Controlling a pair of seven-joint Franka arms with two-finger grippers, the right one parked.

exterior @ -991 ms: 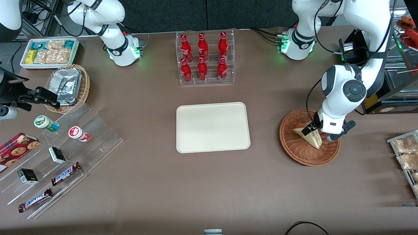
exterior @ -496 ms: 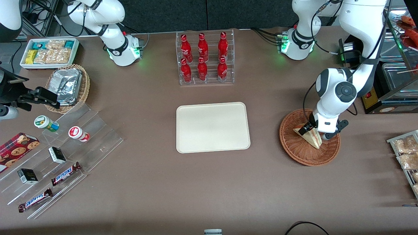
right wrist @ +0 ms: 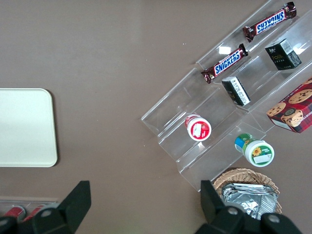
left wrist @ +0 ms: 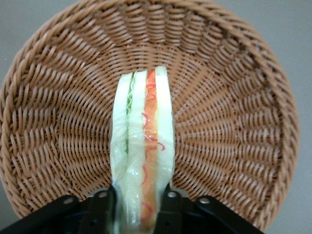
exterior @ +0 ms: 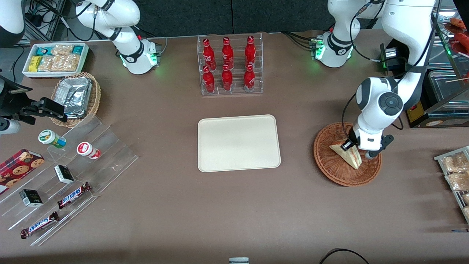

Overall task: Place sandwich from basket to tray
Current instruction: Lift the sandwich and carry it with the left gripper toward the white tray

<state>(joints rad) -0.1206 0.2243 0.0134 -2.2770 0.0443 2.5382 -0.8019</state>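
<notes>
The left arm's gripper is down inside the large round reddish-brown wicker basket, and its two black fingers are clamped on the small triangular sandwich of pale white bread with orange-red and green filling. In the left wrist view the gripper has one finger pressed against each outer bread face, with the wedge standing on edge between them — green layer beside one slice, orange-red layer beside the other. The woven floor of the basket spreads around the sandwich on every side.

In the front view, taking the basket as a clock face with twelve o'clock pointing away from the front camera, the sandwich lies near the centre with its narrow tip running out toward five o'clock, and the arm's wrist hangs over the two o'clock part of the rim.

The flat cream-coloured rectangular tray with rounded corners sits on the brown table at the basket's nine o'clock, well apart from it; nothing lies on the tray. An acrylic rack of red bottles stands at the tray's twelve o'clock — farther from the front camera.
</notes>
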